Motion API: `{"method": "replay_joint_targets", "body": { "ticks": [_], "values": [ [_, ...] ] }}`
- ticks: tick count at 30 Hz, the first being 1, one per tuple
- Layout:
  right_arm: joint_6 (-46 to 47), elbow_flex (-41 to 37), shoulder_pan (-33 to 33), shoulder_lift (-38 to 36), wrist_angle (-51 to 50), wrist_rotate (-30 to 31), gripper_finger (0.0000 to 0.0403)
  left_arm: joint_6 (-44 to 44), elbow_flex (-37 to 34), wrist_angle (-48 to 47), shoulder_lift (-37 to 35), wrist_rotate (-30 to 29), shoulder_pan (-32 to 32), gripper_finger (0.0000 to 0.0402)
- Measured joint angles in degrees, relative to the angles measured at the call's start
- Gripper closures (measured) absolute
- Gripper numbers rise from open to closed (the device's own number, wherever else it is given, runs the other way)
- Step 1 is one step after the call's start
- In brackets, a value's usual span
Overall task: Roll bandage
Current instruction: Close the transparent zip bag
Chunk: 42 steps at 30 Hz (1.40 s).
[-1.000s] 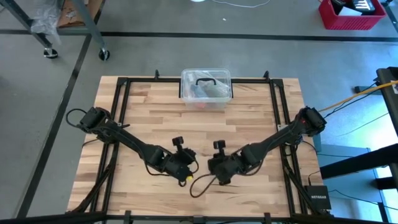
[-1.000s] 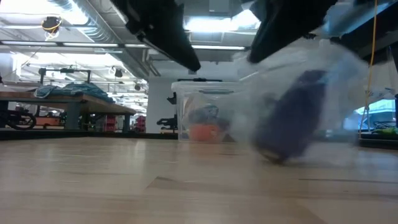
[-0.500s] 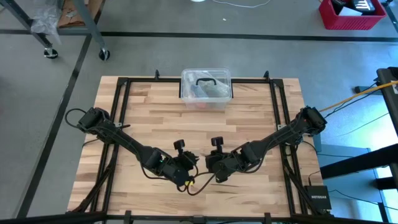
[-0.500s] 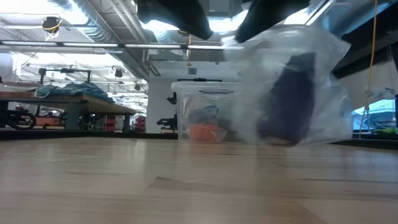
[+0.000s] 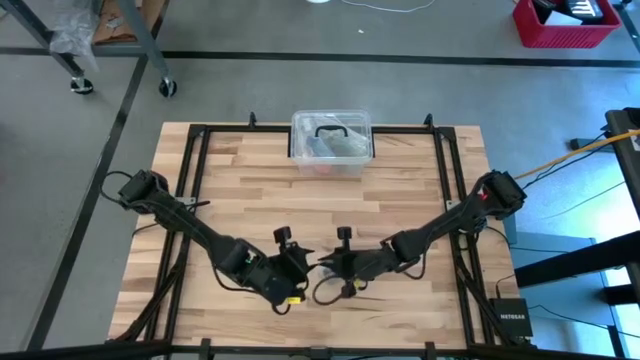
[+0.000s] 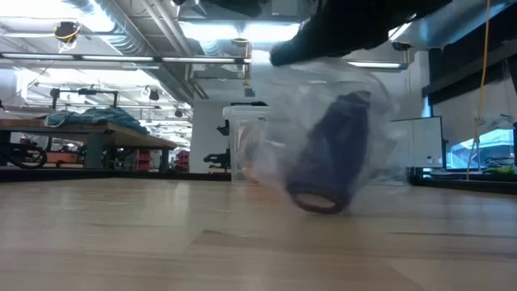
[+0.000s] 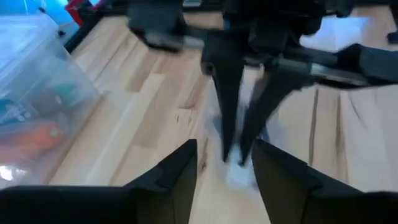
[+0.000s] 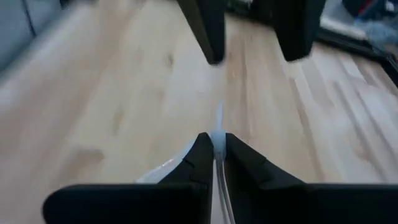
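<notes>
While the right gripper [image 8: 213, 144] is pinching the crinkled clear plastic wrapper [image 6: 323, 133] with jaws narrow, the dark navy-purple fabric bandage [image 6: 329, 162] is hanging inside it, just above the wooden bench [image 5: 250, 190]; left gripper [image 7: 225, 167] jaws are standing wide, empty.

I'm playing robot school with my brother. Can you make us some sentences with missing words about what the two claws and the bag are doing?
1. The right claw is pinching the clear plastic ____, lifting it above the table.
2. Inside the wrapper hangs a dark ____.
3. The left claw is ____, holding nothing.
4. At the table's far edge stands a clear box with a ____ handle.

Missing words: wrapper; bandage; open; black
</notes>
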Motion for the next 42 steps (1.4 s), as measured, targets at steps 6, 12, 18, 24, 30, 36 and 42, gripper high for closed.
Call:
{"method": "replay_joint_targets", "body": {
  "ticks": [6,12,18,24,30,36,42],
  "values": [
    [0.17,-6.19,-0.06,0.00,14.18,-0.60,0.0372,-0.79,-0.02,0.45,1.81,-0.53,0.02,0.0259],
    [-0.75,-6.20,-0.06,0.00,15.15,-0.74,0.0372,-2.69,-0.02,0.23,3.65,4.13,1.22,0.0260],
    [-3.06,-6.20,-0.06,-0.02,15.25,-0.74,0.0372,-2.73,-0.02,-0.09,4.95,5.13,1.27,0.0260],
    [-3.06,-6.20,-0.06,-0.02,15.00,-1.27,0.0372,-1.16,-0.04,-0.82,5.07,5.16,1.21,0.0270],
    [-3.06,-6.20,-0.06,-0.04,15.13,-2.27,0.0372,0.89,-0.04,-0.99,5.07,7.52,2.18,0.0329],
    [-2.89,-6.20,-0.09,-0.13,15.36,-3.52,0.0371,3.99,-0.09,0.51,5.07,8.35,2.42,0.0394],
    [-1.25,-6.16,-0.12,-0.20,14.44,-4.60,0.0329,3.50,-0.09,-0.04,5.07,8.28,2.39,0.0401]
  ]
}}
